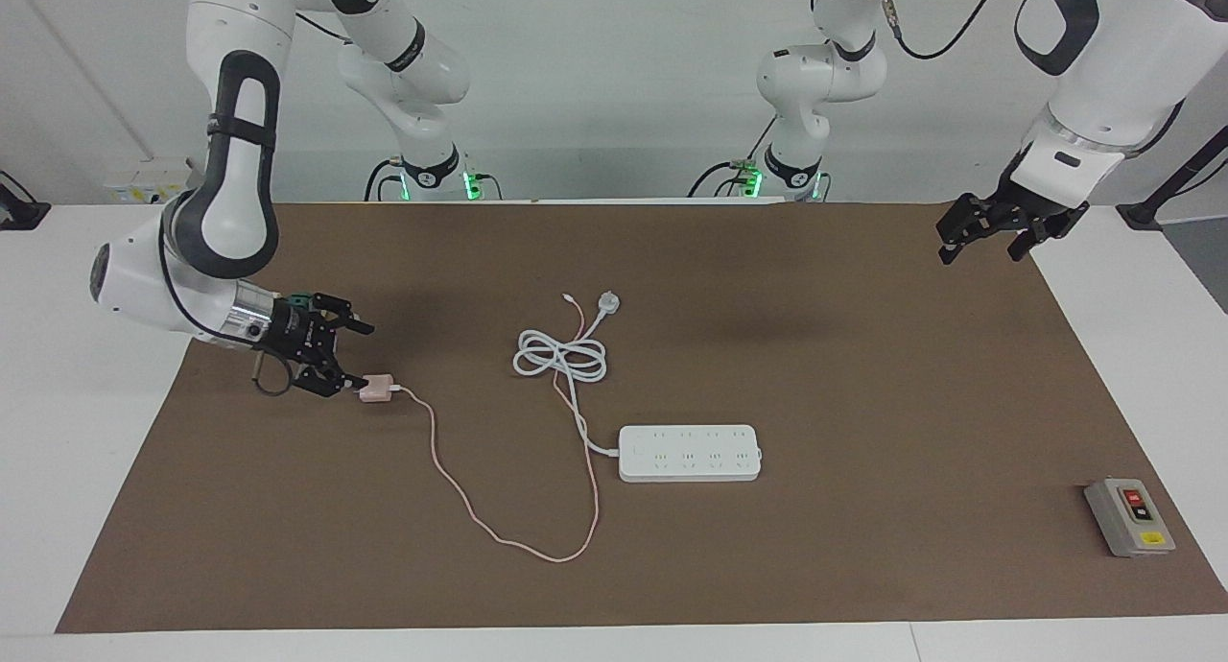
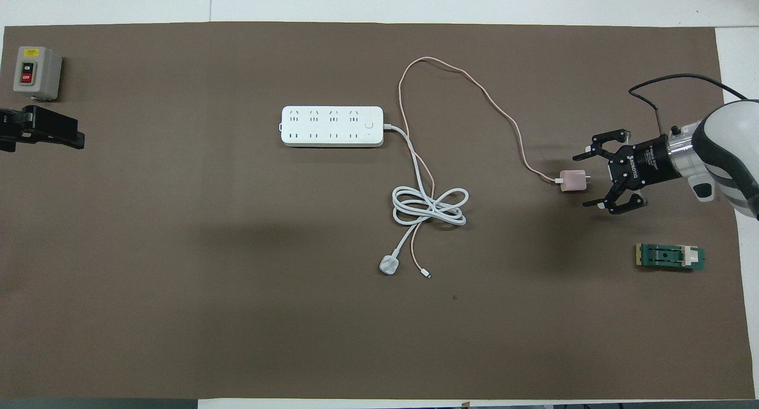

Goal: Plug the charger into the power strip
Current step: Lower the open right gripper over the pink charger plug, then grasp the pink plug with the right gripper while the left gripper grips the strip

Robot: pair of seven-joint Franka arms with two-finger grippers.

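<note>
The pink charger (image 1: 376, 390) lies on the brown mat (image 1: 863, 374), toward the right arm's end, well apart from the power strip (image 1: 689, 452). The right gripper (image 1: 353, 357) is open beside its prongs, reaching; next it must close on it. The left gripper (image 1: 988, 238) waits, open.

Facing cam: high, across the desk (image 1: 863, 566), looks toward robots. Overhead cam: above robots' end, steep down. Both share whole brown mat (image 2: 237, 308).
</note>
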